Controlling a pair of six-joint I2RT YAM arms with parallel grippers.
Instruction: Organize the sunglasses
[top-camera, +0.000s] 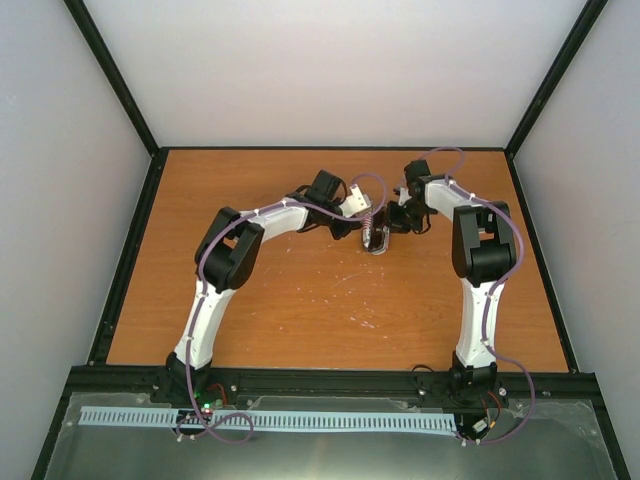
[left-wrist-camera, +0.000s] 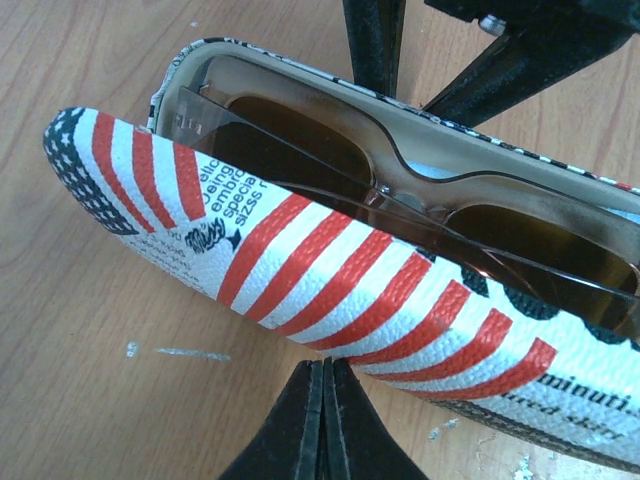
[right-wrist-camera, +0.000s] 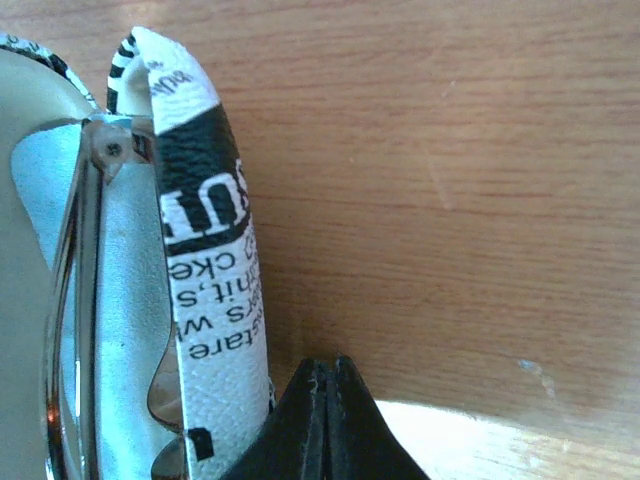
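The sunglasses (left-wrist-camera: 420, 190), with a thin red-brown frame and brown lenses, lie inside the oval flag-patterned case (left-wrist-camera: 330, 270), which stands half open on the table. In the top view the case (top-camera: 376, 240) sits mid-table between both arms. My left gripper (left-wrist-camera: 325, 365) is shut and empty, its tips touching the striped lid from outside. My right gripper (right-wrist-camera: 325, 368) is shut and empty, its tips beside the printed edge of the case (right-wrist-camera: 205, 250) at the other end. A lens edge (right-wrist-camera: 165, 390) and light blue lining or cloth (right-wrist-camera: 125, 300) show inside.
The orange-brown wooden table (top-camera: 300, 310) has black rails round its edges and white walls behind. Small white scratches mark the wood (left-wrist-camera: 185, 353) near the case. Black parts of the right arm (left-wrist-camera: 375, 40) stand just to the right of the case.
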